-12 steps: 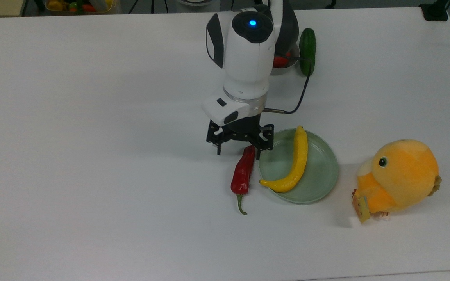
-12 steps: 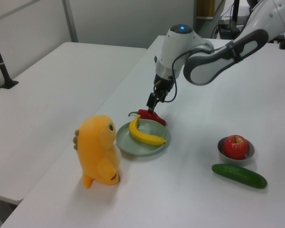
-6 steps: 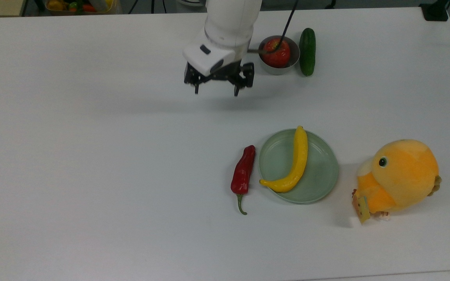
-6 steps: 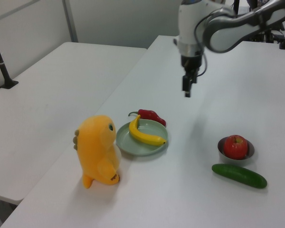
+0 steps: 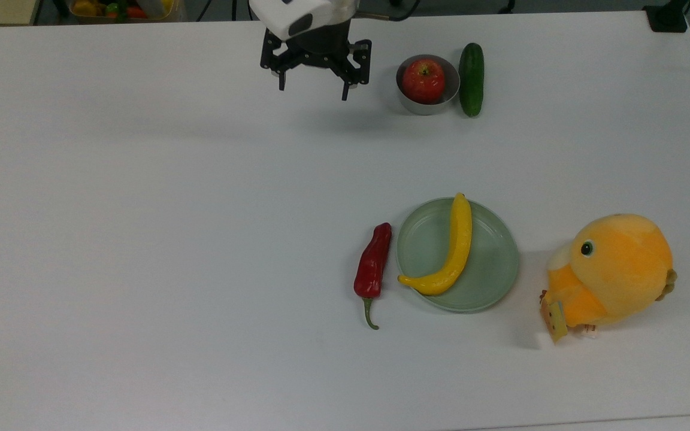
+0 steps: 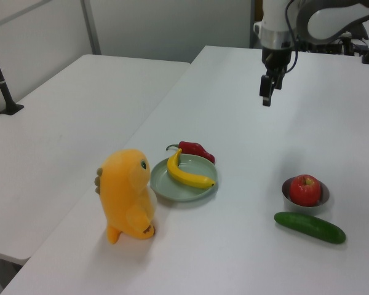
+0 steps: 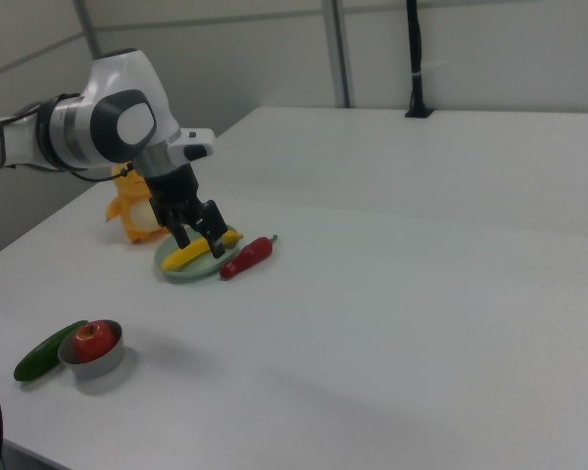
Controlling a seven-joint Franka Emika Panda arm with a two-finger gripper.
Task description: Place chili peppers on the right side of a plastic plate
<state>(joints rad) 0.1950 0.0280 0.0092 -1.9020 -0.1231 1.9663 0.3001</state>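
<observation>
**Chili set beside plate; tool clear of the work**

- Tool (image 5: 314, 93): raised above the counter (image 5: 141, 239), well apart from the placed items; fingers spread, carrying nothing.
- Small metal bowl (image 5: 408, 105) with red apple (image 5: 423, 80): near the tool, on the top view's right. Dark green cucumber (image 5: 472, 78) lies just beside the bowl.
- Chili pepper (image 5: 372, 263): flat on the counter, just beside the plate's rim on the top view's left, stem pointing toward the bottom of the top view.
- Plastic plate (image 5: 495, 263): pale green, carrying a yellow banana (image 5: 453, 251).
- Orange plush toy (image 5: 614, 272): near the plate, on the top view's right.

Handling note: placement looks finished. To close the step well, keep the tool high and away from bowl and cucumber, so nothing is nudged.
</observation>
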